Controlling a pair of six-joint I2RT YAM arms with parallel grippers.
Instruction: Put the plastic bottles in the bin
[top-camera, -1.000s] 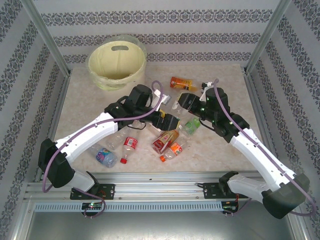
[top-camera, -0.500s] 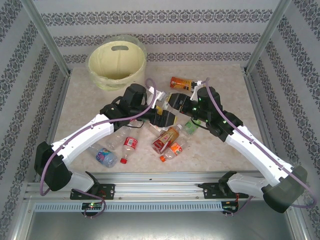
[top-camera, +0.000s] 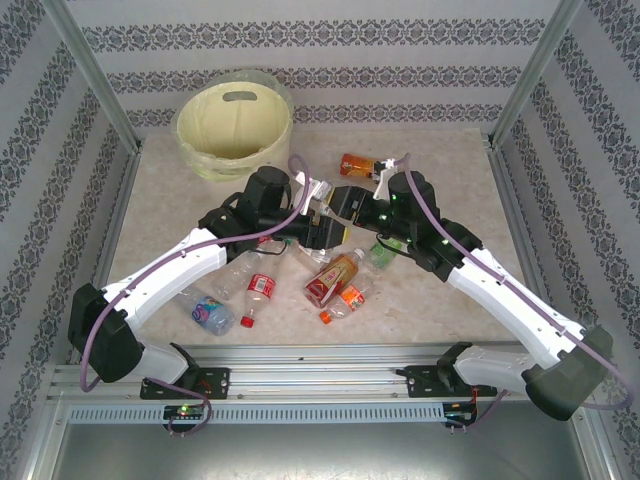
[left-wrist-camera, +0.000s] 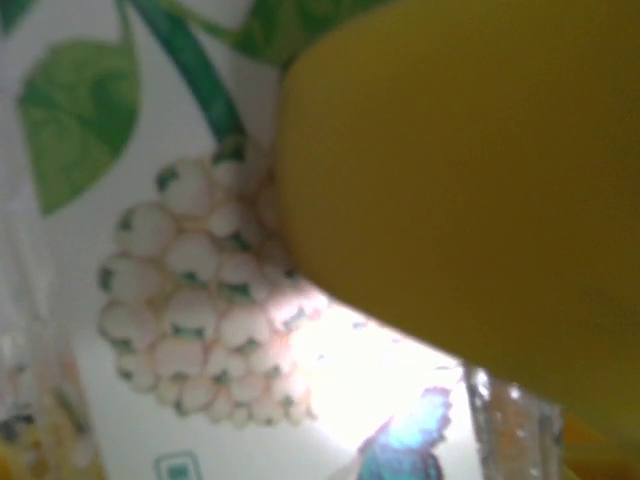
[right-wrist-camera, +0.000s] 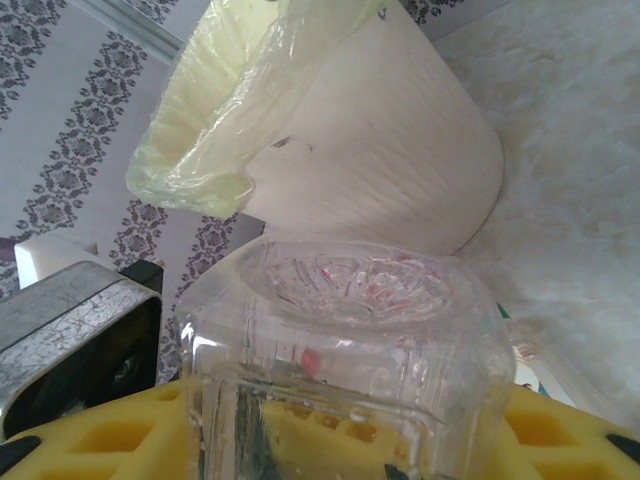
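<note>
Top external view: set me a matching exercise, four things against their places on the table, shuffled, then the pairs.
1 bin
2 orange-labelled bottle
3 blue-labelled bottle
4 red-labelled bottle

a far middle
b far left corner
c near left, cap toward the front edge
d near left, leftmost bottle

Pairs: 1-b, 2-a, 3-d, 4-c
</note>
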